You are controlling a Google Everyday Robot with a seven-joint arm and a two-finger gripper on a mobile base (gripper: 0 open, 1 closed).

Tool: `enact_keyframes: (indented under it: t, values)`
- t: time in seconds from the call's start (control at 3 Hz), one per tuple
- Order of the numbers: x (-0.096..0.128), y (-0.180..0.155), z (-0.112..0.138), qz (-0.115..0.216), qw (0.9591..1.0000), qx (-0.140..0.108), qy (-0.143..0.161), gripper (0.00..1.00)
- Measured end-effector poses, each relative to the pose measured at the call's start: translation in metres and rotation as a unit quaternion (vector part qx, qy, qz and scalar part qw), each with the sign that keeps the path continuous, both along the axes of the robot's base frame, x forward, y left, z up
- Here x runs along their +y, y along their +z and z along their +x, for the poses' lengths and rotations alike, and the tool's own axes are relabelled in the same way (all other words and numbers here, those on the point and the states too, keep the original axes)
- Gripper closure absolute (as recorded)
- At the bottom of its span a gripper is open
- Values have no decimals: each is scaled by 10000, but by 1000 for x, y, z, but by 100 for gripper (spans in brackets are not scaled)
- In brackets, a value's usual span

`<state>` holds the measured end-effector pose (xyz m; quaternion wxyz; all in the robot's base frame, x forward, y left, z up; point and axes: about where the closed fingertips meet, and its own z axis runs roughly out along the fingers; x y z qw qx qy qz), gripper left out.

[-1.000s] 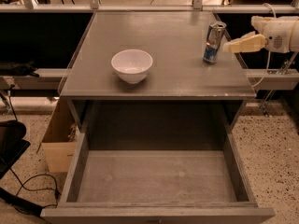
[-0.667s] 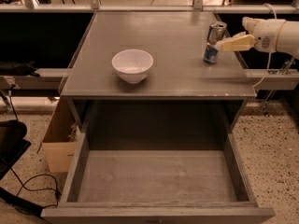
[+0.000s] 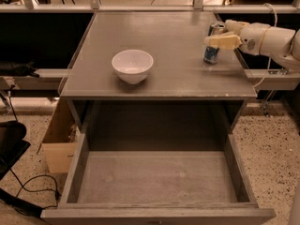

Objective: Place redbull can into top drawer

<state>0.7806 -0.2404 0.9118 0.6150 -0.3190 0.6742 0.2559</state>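
The gripper [image 3: 216, 33] is at the right rear of the grey cabinet top [image 3: 178, 78], carried by a white arm [image 3: 272, 36] that enters from the right edge of the view; the gripper sits level with the upper half of the redbull can [image 3: 211, 55] and right against it. Whether the gripper is clamped on the can or merely placed around it cannot be told. The can stands upright on the cabinet top, directly at the gripper; its blue lower body shows beneath the gripper and its silver top shows above.

The white bowl [image 3: 132, 64] rests upright on the same surface, well apart from the gripper toward the left of the view and slightly nearer the camera.

The top drawer [image 3: 157, 177] is pulled fully out, below the gripper and well forward of it toward the camera; its plank bottom is visible between thick side walls, and the can is not inside it.

A cardboard box [image 3: 58, 142] stands on the speckled floor [image 3: 272, 144], far from the gripper beside the drawer's left wall; a black cable [image 3: 28, 186] lies on the floor nearer the camera than the box.
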Motion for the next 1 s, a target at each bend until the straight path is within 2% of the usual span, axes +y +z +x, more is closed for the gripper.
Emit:
enact_keyframes:
  t: [0.33, 0.67, 1.0]
  values:
    - [18, 2, -16, 327, 9994, -29, 99, 42]
    - [47, -29, -24, 363, 9983, 271, 355, 66]
    - [46, -29, -23, 356, 9984, 262, 345, 96]
